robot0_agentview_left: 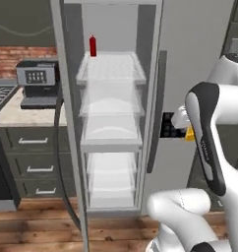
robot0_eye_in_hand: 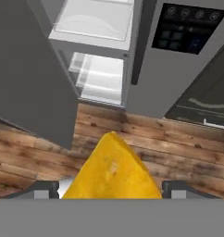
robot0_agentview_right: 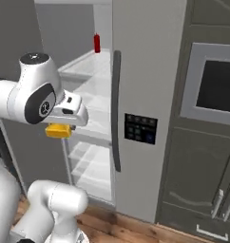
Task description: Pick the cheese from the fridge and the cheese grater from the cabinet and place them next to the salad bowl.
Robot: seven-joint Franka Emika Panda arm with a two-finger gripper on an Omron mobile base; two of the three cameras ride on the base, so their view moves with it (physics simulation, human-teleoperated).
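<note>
The cheese (robot0_eye_in_hand: 113, 171), a yellow-orange wedge, sits between my gripper's (robot0_eye_in_hand: 111, 189) two dark fingertips (robot0_eye_in_hand: 44, 189), and the gripper is shut on it. From the base, the cheese (robot0_agentview_right: 58, 130) hangs under the hand (robot0_agentview_right: 71, 111), in front of the fridge (robot0_agentview_right: 145, 71) and out of its shelves. In the left base view the cheese (robot0_agentview_left: 190, 134) shows beside the forearm. The fridge (robot0_agentview_left: 111, 123) has its left door swung open, showing white walls and clear shelves. The cheese grater, the cabinet and the salad bowl are out of view.
A red bottle (robot0_agentview_left: 93, 46) stands on the fridge's top shelf. The open door (robot0_agentview_left: 67, 123) juts toward me on the left. A coffee machine (robot0_agentview_left: 37, 81) sits on the counter beyond it. A wall oven (robot0_agentview_right: 216, 85) and cupboards stand right of the fridge. Wood floor (robot0_eye_in_hand: 35, 152) lies below.
</note>
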